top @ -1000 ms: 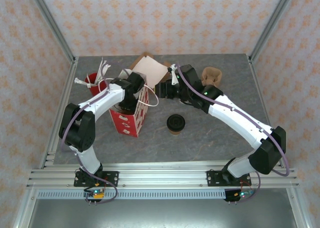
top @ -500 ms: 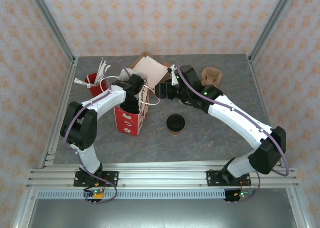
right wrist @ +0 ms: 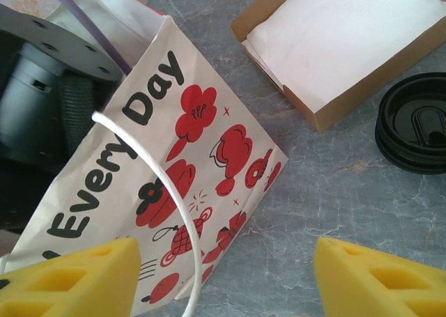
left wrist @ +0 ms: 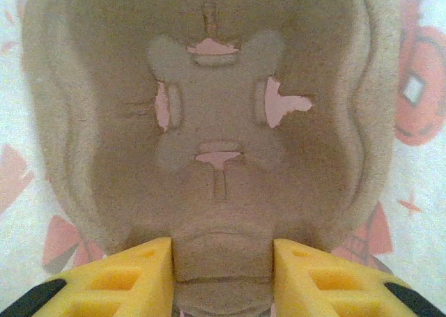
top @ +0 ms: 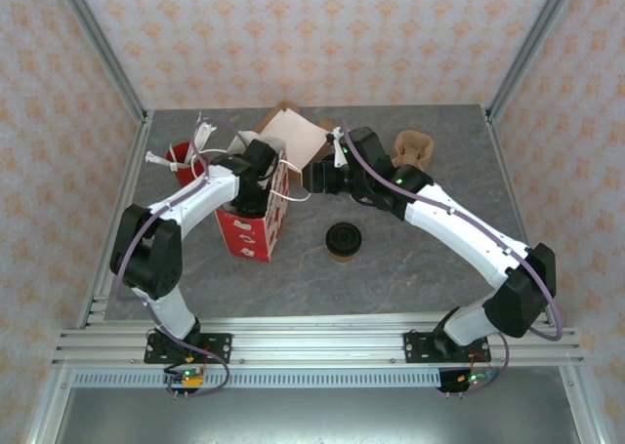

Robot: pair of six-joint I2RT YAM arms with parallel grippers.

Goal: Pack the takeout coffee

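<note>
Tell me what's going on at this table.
The left pincer is down inside the printed paper bag, its fingers either side of a pulp cup carrier there; a grip cannot be confirmed. The right pincer hovers open beside the bag. The takeout coffee stands on the table, not yet packed.

The white, black-jointed left arm (top: pixel 186 205) folds at the elbow and reaches inward, wrist tipped down, the left gripper (left wrist: pixel 221 251) showing yellow fingers partly apart. The matching right arm (top: pixel 459 231) arcs toward it, the right gripper (right wrist: pixel 226 261) spread wide.
</note>
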